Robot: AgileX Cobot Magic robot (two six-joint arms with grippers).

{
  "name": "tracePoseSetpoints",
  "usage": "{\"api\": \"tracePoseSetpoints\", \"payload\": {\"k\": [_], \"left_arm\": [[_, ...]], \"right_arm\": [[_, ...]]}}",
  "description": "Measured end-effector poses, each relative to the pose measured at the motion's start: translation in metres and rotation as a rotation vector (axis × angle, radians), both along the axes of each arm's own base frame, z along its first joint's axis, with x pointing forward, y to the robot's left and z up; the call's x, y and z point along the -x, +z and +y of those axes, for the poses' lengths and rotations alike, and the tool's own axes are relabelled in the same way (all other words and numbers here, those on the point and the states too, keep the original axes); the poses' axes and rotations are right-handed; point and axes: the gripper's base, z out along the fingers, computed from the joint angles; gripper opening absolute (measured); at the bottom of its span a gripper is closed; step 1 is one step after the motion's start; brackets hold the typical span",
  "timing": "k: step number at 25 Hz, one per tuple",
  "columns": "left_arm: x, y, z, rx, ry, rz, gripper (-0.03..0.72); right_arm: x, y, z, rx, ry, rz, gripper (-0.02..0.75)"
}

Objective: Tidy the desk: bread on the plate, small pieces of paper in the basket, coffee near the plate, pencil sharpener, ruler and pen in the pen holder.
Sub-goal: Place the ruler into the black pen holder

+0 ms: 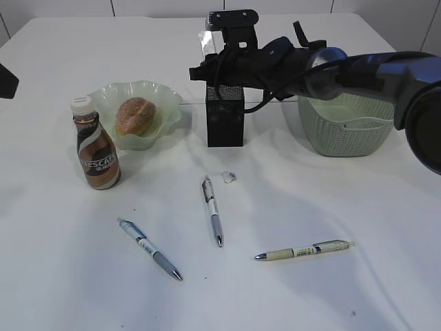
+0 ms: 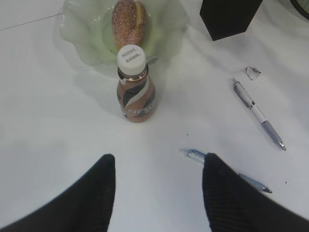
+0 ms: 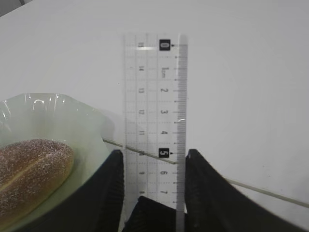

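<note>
My right gripper (image 3: 154,152) is shut on a clear ruler (image 3: 154,87) and holds it upright over the black pen holder (image 1: 225,121); the ruler's top (image 1: 207,38) sticks up above the arm. The bread (image 1: 135,115) lies on the green plate (image 1: 165,93). The coffee bottle (image 1: 96,155) stands in front of the plate. Three pens (image 1: 149,248) (image 1: 212,210) (image 1: 303,250) lie on the table. A small paper scrap (image 1: 229,176) lies near the middle pen. My left gripper (image 2: 159,157) is open and empty above the table, its right finger over the blue pen (image 2: 195,154). No pencil sharpener is in view.
The green basket (image 1: 344,131) stands right of the pen holder, partly behind my right arm, which reaches across from the right. The table is white. A dark part (image 1: 5,79) shows at the left edge.
</note>
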Motion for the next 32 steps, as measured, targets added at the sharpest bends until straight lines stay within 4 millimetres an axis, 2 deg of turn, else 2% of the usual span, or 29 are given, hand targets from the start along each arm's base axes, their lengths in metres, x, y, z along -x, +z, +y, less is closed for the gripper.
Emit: {"api": "tracePoseSetpoints", "payload": {"k": [6,18,23,24,25,26,27,28,29,31,32], "left_arm": [[0.0,0.0,0.0,0.002,0.0,-0.006,0.402],[-0.001,0.001,0.0,0.006,0.001,-0.022,0.402],[-0.002,0.002,0.0,0.0,0.001,-0.026,0.402],[-0.002,0.002,0.0,-0.005,0.001,-0.027,0.402],[-0.002,0.002,0.001,-0.009,0.001,-0.028,0.402],[-0.002,0.002,0.001,-0.015,0.001,-0.03,0.402],[-0.002,0.002,0.001,-0.017,0.001,-0.031,0.402],[-0.002,0.002,0.001,-0.017,0.001,-0.031,0.402],[-0.002,0.002,0.001,-0.019,0.001,-0.031,0.402],[-0.002,0.002,0.001,-0.019,0.001,-0.031,0.402],[-0.002,0.002,0.001,-0.021,0.001,-0.032,0.402]], "right_arm": [[0.0,0.0,0.0,-0.007,0.0,0.005,0.372],[0.003,0.0,0.003,-0.018,0.036,0.036,0.377],[0.006,0.018,0.004,-0.03,0.056,0.02,0.377],[0.01,0.033,0.005,-0.04,0.08,0.011,0.377],[0.011,0.032,0.006,-0.038,0.091,0.02,0.377],[0.014,0.047,0.003,-0.038,0.115,0.01,0.375],[0.015,0.048,0.004,-0.036,0.125,0.014,0.375],[0.018,0.045,0.007,-0.008,0.177,0.043,0.375],[0.022,0.064,0.0,0.016,0.211,0.029,0.375],[0.022,0.064,0.0,0.016,0.211,0.029,0.375],[0.03,0.069,-0.004,0.088,0.303,0.078,0.375]]}}
